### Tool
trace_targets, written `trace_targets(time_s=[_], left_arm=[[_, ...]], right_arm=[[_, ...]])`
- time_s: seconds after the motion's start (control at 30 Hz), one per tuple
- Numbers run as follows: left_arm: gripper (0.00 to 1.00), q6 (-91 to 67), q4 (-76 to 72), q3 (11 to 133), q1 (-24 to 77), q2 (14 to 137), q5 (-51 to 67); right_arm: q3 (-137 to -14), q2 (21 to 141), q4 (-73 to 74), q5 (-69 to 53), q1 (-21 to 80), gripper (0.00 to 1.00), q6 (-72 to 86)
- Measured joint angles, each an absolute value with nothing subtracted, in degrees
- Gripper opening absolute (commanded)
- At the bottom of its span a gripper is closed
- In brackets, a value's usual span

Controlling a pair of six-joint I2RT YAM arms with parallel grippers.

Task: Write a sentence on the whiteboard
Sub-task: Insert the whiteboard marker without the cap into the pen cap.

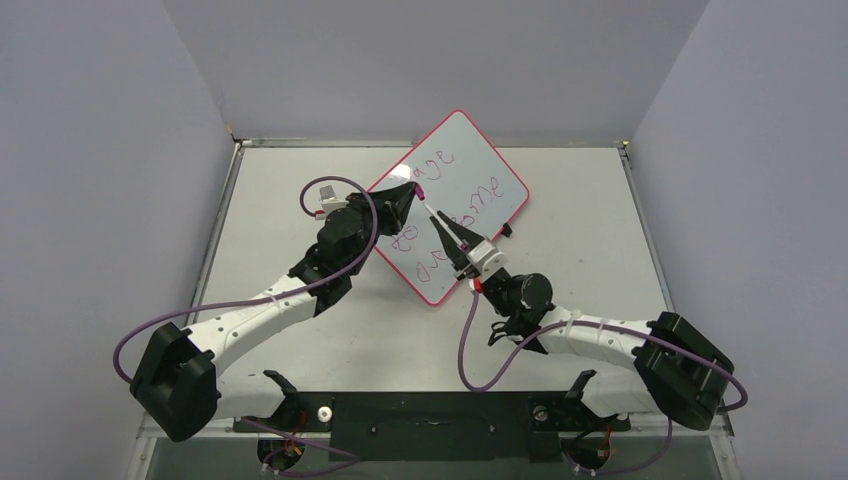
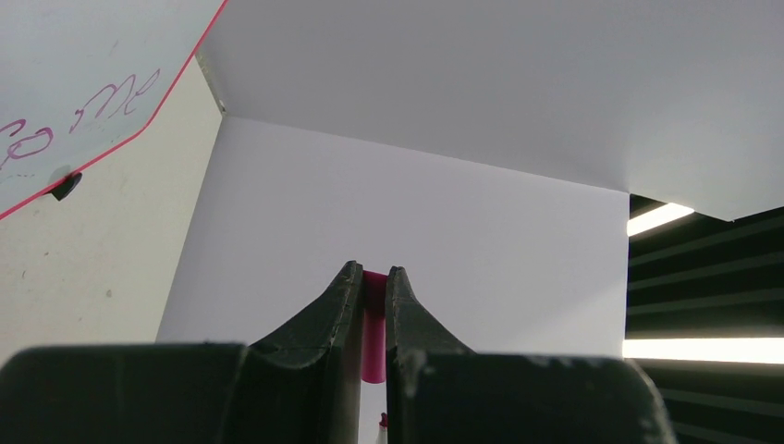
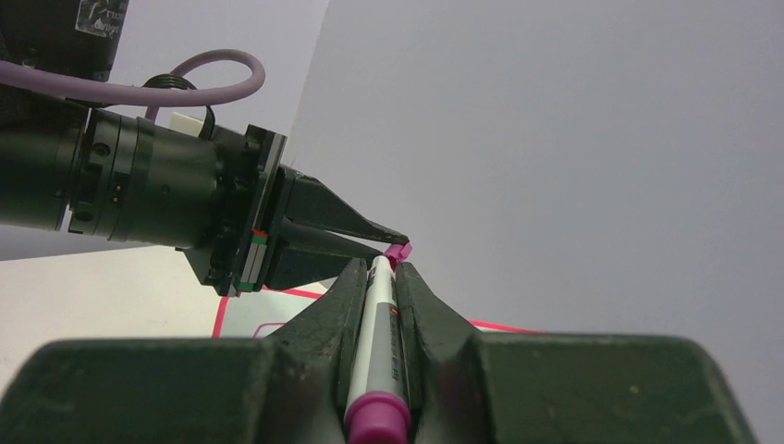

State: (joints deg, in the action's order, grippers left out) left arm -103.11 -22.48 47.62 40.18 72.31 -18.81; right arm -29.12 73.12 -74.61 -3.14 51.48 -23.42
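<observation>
Over the whiteboard [image 1: 478, 160], marker [image 3: 373, 319] tip meets pink cap [image 2: 373, 335].
The left hand [image 2: 373, 274] pinches the cap, the right hand [image 3: 379, 270] the marker; purple sentence [image 1: 438, 162] fills the board.

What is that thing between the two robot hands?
A marker. The right gripper grips its white barrel, and the left gripper pinches the pink cap at its tip, over the whiteboard. The right wrist view shows it best.

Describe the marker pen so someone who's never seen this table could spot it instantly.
Find the pink-rimmed rectangular whiteboard set askew mid-table. Over its left side, the right gripper clamps a slim white marker pen with a magenta end, longer than the stubby pink cap pinched in the left gripper.
</observation>
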Motion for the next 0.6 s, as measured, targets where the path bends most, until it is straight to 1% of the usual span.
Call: trace_targets(time_s=[0.6], left_arm=[[0.00, -104.2, -22.5, 47.5, 40.1, 72.3, -17.6]], right_arm=[[-29.7, 76.6, -76.9, -2.8, 51.5, 0.00, -23.4]])
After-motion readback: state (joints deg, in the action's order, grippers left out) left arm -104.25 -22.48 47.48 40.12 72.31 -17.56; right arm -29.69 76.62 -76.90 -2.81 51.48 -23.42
